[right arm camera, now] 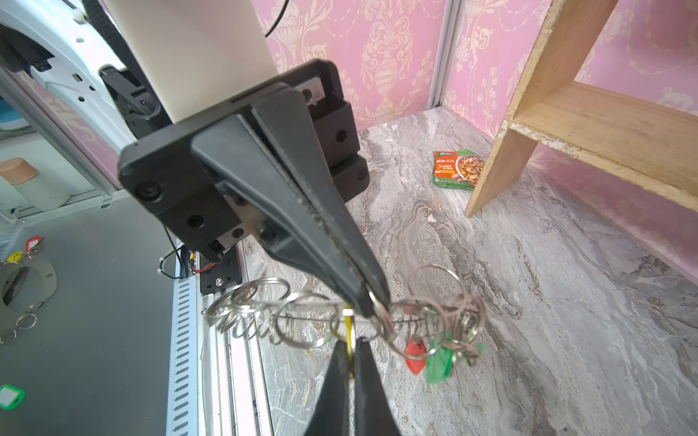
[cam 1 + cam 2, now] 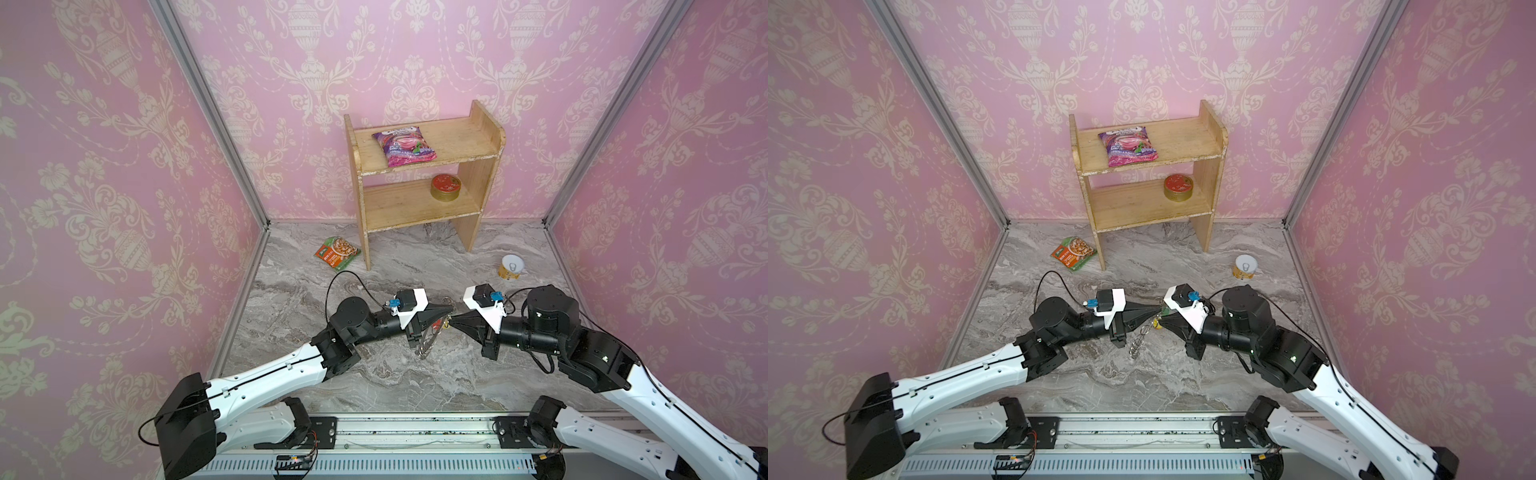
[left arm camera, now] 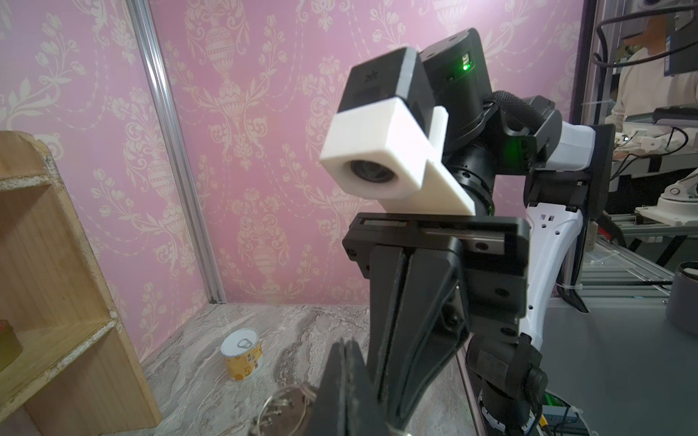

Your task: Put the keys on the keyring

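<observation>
Top views are filled by a pink-papered cell with a grey marble tabletop (image 2: 374, 374), above which two black-and-white arms are seen tip to tip near the middle. The left claw (image 2: 450, 308) is pressed fully together and is pinched on a wire loop at the rim of the keyring (image 2: 427, 343), which hangs edge-on below the two tips. Its lower edge is well clear of the tabletop. In the right wrist view, the keyring's many silver loops are seen strung out in a row across the picture. The right claw (image 1: 353, 341) is closed to a narrow slit on the yellow tag of the yellow-tagged key (image 1: 349, 328), just beside the left claw's tip. Whether that key is threaded on a loop cannot be told. The red-tagged key (image 1: 413, 355) and the green-tagged key (image 1: 438, 362) are seen dangling side by side from loops on the ring. At the back wall a two-tier wooden shelf (image 2: 482, 170) is placed. A pink snack packet (image 2: 404, 146) lies on its upper board, and a gold tin with a red lid (image 2: 445, 188) on its lower board. A green and orange food packet (image 2: 336, 253) lies on the tabletop by the shelf's left leg. A small pull-tab can (image 2: 511, 267) stands well apart to the right.
</observation>
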